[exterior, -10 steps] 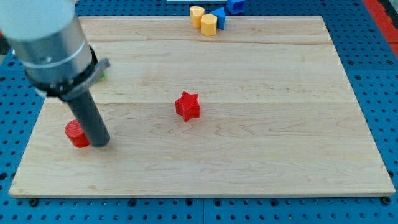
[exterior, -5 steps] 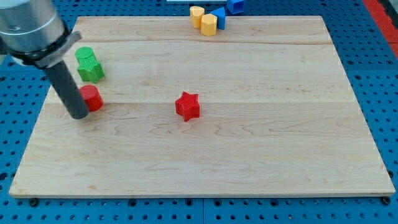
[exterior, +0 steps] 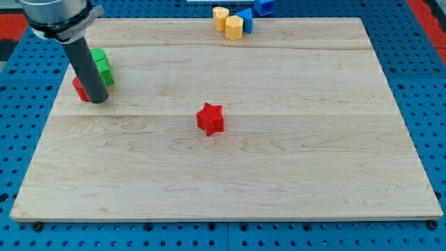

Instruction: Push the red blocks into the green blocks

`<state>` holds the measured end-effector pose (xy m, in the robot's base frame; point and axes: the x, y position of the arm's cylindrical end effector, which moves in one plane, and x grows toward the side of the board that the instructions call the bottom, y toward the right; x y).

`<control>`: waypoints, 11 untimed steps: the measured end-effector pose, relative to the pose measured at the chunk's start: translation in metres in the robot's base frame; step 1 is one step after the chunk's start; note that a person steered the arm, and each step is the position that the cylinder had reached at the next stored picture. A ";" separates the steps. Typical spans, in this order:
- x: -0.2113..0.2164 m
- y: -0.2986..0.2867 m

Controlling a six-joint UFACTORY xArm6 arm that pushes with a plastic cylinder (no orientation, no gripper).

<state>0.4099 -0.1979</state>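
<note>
My tip rests on the board at the upper left. A red block, mostly hidden behind the rod, sits just left of the tip. The green blocks stand right behind the rod, close to the red block; the rod hides whether they touch. A red star-shaped block lies alone near the board's middle, far to the right of the tip.
Two yellow blocks and a blue block cluster at the board's top edge. Another blue block lies just off the board above them. The wooden board sits on a blue pegboard.
The rod moved from the lower left up toward the view's top, pushing the round red block with it up beside the green blocks. The red star has not moved.
</note>
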 end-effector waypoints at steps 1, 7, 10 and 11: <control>-0.019 0.094; 0.116 0.096; 0.107 0.151; 0.064 0.129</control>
<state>0.4738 -0.0686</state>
